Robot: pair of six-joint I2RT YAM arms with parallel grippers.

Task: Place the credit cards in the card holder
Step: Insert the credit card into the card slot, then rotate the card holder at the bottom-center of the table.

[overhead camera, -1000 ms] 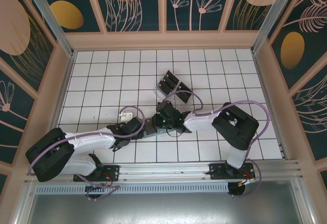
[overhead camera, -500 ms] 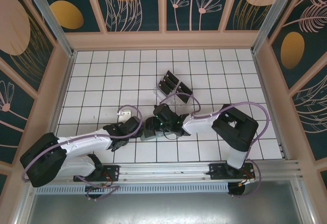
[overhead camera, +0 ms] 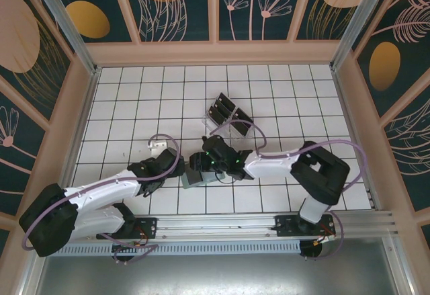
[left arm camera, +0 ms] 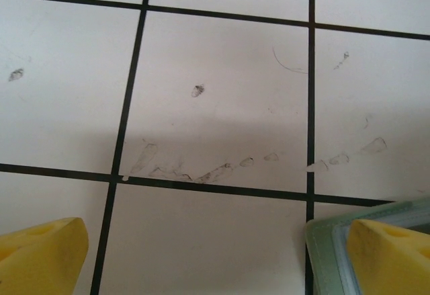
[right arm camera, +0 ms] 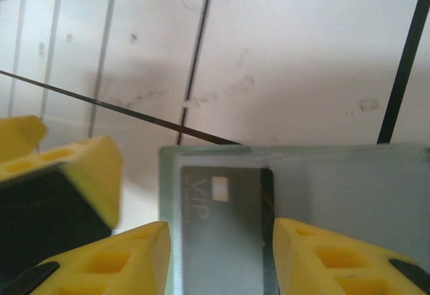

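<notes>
**A:** Start nearest the arm bases. How do the grippers stand?

**B:** In the overhead view both arms reach up from the bottom edge toward mid-frame. The left gripper (left arm camera: 215, 241) is spread wide. Its yellow fingers (left arm camera: 44, 255) sit in the two lower corners of its wrist view, with tiled table (left arm camera: 215, 107) and a corner of the card holder between them.

**A:** And the right one?

**B:** The right gripper (right arm camera: 220, 234) hangs over the card holder (right arm camera: 349, 187) with its jaws parted, one finger on either side of a dark credit card (right arm camera: 225, 207). A sliver of the holder shows between the left-hand finger and the card.

**A:** Where is that card exactly?

**B:** Lower centre of the right wrist view, flat within the holder's pale inside. It is marked VIP and has a small light chip.

**A:** And the holder itself?

**B:** On the table just below centre of the overhead view, between the two grippers. Its sage-green corner shows at the lower right of the left wrist view.

**A:** Farther back?

**B:** Above centre in the overhead view, a clear rack (overhead camera: 236, 128) holds more dark credit cards (overhead camera: 220, 107), apart from the holder.
</notes>
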